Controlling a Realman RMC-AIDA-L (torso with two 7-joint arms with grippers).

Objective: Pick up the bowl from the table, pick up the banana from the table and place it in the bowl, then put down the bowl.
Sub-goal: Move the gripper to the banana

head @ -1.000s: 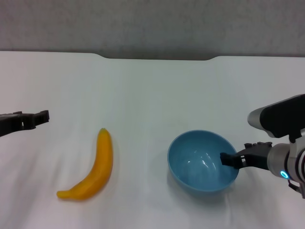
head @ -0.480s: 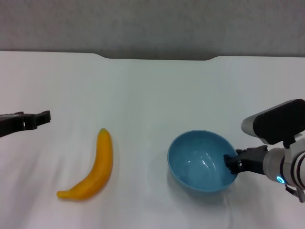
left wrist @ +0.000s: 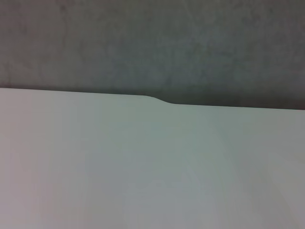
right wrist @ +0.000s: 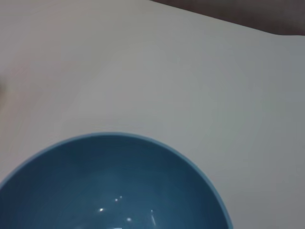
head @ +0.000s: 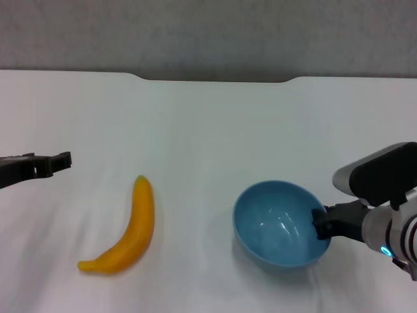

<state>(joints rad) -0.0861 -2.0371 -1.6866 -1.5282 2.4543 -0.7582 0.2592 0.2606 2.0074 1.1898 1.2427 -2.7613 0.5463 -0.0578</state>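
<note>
The right gripper [head: 321, 223] is sitting at the bowl's [head: 281, 223] rim on the robot's right side, its dark fingers clamped on that edge, one reaching inside the bowl. The bowl is resting near the front of the table [head: 208, 124], to the right of centre, with nothing in it. The banana [head: 125, 230] is lying flat on the table well to the left of the bowl, its curve bowing toward the bowl. The left gripper [head: 60, 161] is hovering at the far left, apart from the banana; I cannot tell how its claw is standing.
</note>
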